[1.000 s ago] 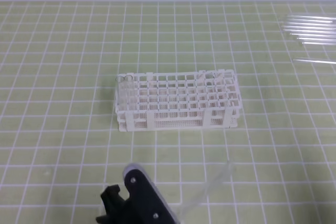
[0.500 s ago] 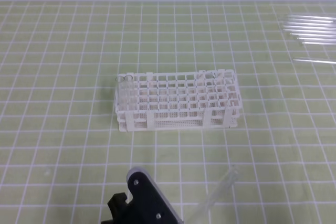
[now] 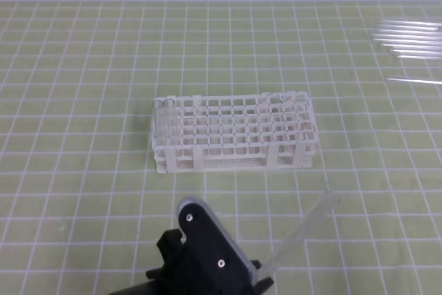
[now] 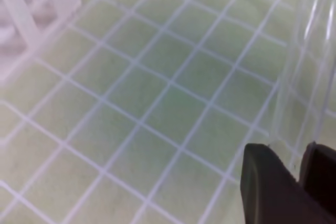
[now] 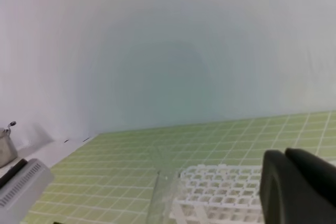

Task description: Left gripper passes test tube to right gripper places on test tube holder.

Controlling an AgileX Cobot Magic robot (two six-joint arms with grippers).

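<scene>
The white test tube holder stands in the middle of the green grid mat. Below it, at the bottom edge of the high view, my left gripper is shut on the lower end of the clear test tube, which slants up and to the right, clear of the mat. In the left wrist view the test tube rises between the black fingers, and the holder shows blurred at top left. My right gripper appears only in its own view, jaws together and empty.
Several spare clear tubes lie on the mat at the far right back. Two clear tubes stand in the holder's left corner. A grey ribbed box sits at the lower left of the right wrist view.
My left gripper has risen further into the high view and shifted right. The held tube's free end has swung up and to the right, closer to the holder.
</scene>
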